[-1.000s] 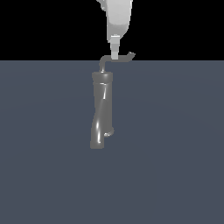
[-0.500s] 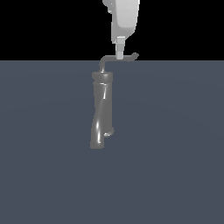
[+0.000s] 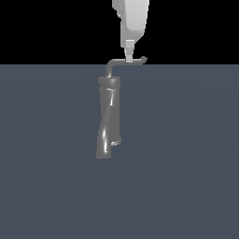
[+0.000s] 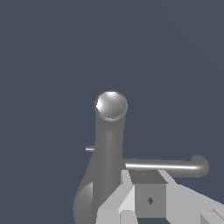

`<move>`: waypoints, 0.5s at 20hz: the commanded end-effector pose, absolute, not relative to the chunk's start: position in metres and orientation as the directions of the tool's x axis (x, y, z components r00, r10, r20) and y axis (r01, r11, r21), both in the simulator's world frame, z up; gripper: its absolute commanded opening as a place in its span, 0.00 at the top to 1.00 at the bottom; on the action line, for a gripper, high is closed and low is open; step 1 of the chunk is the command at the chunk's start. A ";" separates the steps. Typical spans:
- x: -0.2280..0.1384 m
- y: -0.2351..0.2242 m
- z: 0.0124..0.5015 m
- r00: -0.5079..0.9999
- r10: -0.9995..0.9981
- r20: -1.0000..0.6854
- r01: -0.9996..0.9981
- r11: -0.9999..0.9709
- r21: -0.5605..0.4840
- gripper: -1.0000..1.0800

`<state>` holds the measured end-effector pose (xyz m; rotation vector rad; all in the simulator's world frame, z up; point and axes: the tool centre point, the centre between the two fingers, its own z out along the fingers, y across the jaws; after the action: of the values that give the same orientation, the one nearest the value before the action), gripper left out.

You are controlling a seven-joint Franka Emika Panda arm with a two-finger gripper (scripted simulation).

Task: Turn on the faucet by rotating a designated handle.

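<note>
Exterior view: white hand (image 3: 129,58) comes straight down from the top edge, pointing downward, its narrow tip meeting the horizontal run of the handle (image 3: 122,62) partway along, nearer the upturned tip than the elbow. Whether the tip touches the rod or sits just beside it cannot be told from this angle. Only one finger (image 3: 129,52) can be made out here. Cannot tell whether the hand is open or closed.

Faucet (image 3: 108,120) stands upright on the dark grey bench (image 3: 186,163), roughly centre, slightly toward the exterior view's left. Column is twisted and shiny, with a short stub spout (image 3: 116,140) low on the side facing the exterior view's right. Handle rises from the column top, bends at a curved elbow, then runs toward the exterior view's right, ending in a small upturned tip.

Wrist view: looking down the column; its rounded top (image 4: 111,105) catches light. Handle rod (image 4: 166,165) passes close by the hand's white finger blocks (image 4: 127,199). Thin rod end (image 4: 89,149) pokes out on the column's far side.

Count: one arm, one hand, one faucet, one handle, one spout.
</note>
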<state>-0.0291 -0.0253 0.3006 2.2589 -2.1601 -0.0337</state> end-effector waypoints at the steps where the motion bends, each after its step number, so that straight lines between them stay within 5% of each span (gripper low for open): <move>1: -0.010 -0.040 0.300 0.023 -1.000 -0.002 -1.000 -0.023 0.001 1.00; 10: 0.017 -0.053 0.300 0.003 -1.000 -0.001 -1.000 -0.003 0.001 1.00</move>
<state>-0.0257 -0.0248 0.3007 2.2246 -2.1334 -0.1019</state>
